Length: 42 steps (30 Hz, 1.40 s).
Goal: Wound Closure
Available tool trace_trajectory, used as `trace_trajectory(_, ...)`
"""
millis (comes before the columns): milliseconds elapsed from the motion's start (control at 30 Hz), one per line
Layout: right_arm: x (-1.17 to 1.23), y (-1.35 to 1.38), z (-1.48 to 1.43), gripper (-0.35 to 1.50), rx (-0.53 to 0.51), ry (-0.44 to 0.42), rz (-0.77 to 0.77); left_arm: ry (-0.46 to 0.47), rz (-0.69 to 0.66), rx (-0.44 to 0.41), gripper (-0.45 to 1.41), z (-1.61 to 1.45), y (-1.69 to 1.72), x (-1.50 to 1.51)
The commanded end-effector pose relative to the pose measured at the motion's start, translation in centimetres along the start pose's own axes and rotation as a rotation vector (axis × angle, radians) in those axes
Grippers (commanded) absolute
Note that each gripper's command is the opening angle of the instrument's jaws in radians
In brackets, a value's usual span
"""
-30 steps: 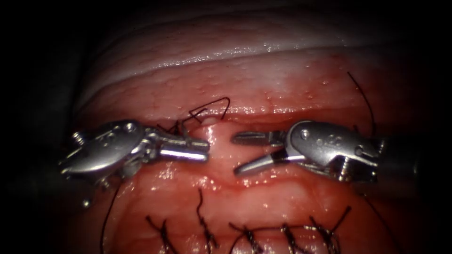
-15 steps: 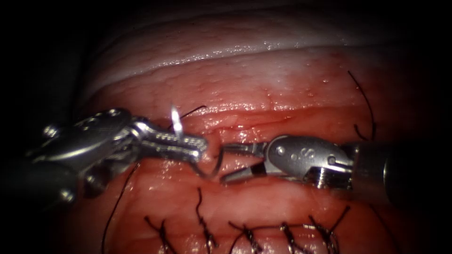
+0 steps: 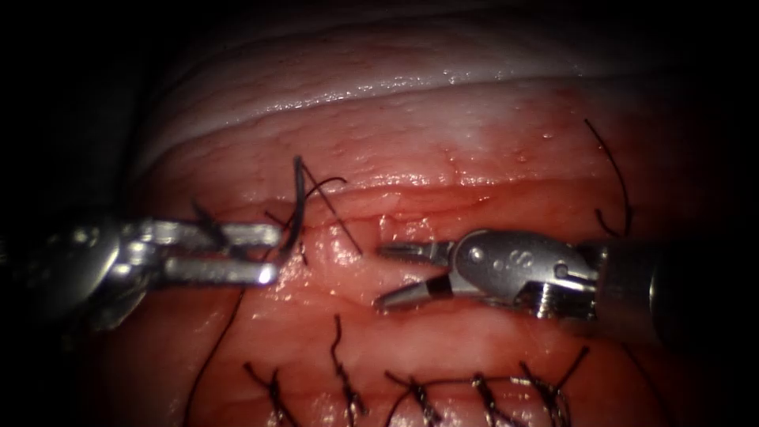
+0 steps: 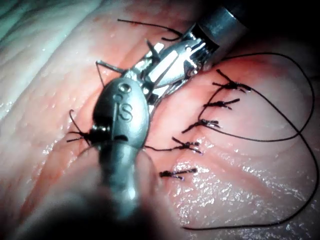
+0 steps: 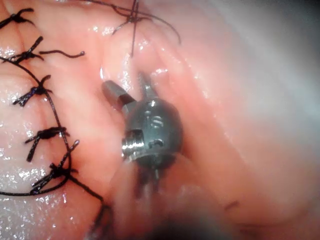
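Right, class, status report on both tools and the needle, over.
Right tool open, holding nothing. Left tool at needle, grip unclear. Needle looks clear of tissue. Thread crosses the cut.

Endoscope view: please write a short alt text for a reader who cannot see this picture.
The left tool grips the curved needle at its lower part, and the needle stands up clear of the tissue, left of the open right tool, which holds nothing. Dark thread trails from the needle, and a row of finished stitches lies nearer the camera.

Two tools (image 3: 261,253) (image 3: 387,273), one needle (image 3: 296,202), five knotted stitches (image 3: 344,387), one open cut (image 3: 411,194)
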<state>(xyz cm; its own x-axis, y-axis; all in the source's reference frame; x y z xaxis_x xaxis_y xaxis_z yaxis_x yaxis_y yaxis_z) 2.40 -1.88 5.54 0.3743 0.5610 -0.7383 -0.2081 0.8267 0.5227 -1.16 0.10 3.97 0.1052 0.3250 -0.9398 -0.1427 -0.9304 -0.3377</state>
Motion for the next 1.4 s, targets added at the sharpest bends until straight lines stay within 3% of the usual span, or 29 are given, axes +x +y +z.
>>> trace_trajectory(33, 0.09, 0.01, 0.05, 0.54, -0.001, 0.019, 0.008, -0.028, 0.052, 0.018, -0.45, 0.04, 0.01, -0.04)
trace_trajectory(167, 0.31, 0.07, -0.04, 0.59, -0.011, 0.071, 0.05, -0.102, 0.146, 0.073, -0.45, 0.0, 0.15, -0.01)
trace_trajectory(267, 0.54, 0.09, -0.07, 0.52, -0.019, 0.108, 0.081, -0.095, 0.165, 0.056, -0.45, 0.03, 0.35, -0.02)
trace_trajectory(533, 0.75, 0.1, 0.0, 0.52, -0.032, 0.112, 0.106, -0.124, 0.186, 0.024, -0.45, 0.2, 0.56, -0.12)
trace_trajectory(733, 0.74, 0.08, 0.11, 0.31, -0.027, 0.102, 0.099, -0.124, 0.185, 0.024, -0.45, 0.2, 0.56, -0.1)
trace_trajectory(833, 0.71, 0.07, 0.15, -0.08, -0.024, 0.077, 0.093, -0.122, 0.185, 0.021, -0.45, 0.19, 0.57, -0.09)
trace_trajectory(867, 0.68, 0.06, 0.16, -0.35, -0.023, 0.069, 0.089, -0.122, 0.185, 0.021, -0.45, 0.19, 0.57, -0.09)
trace_trajectory(1067, 0.54, 0.0, 0.22, -0.35, -0.011, 0.0, 0.063, -0.119, 0.186, 0.016, -0.45, 0.17, 0.6, -0.07)
trace_trajectory(1200, 0.52, -0.07, 0.14, -0.35, 0.002, -0.008, 0.153, -0.12, 0.189, 0.015, -0.45, 0.15, 0.62, -0.09)
trace_trajectory(1400, 0.61, -0.54, -0.18, -0.35, 0.024, -0.016, 0.208, -0.12, 0.214, 0.014, -0.45, 0.13, 0.86, -0.28)
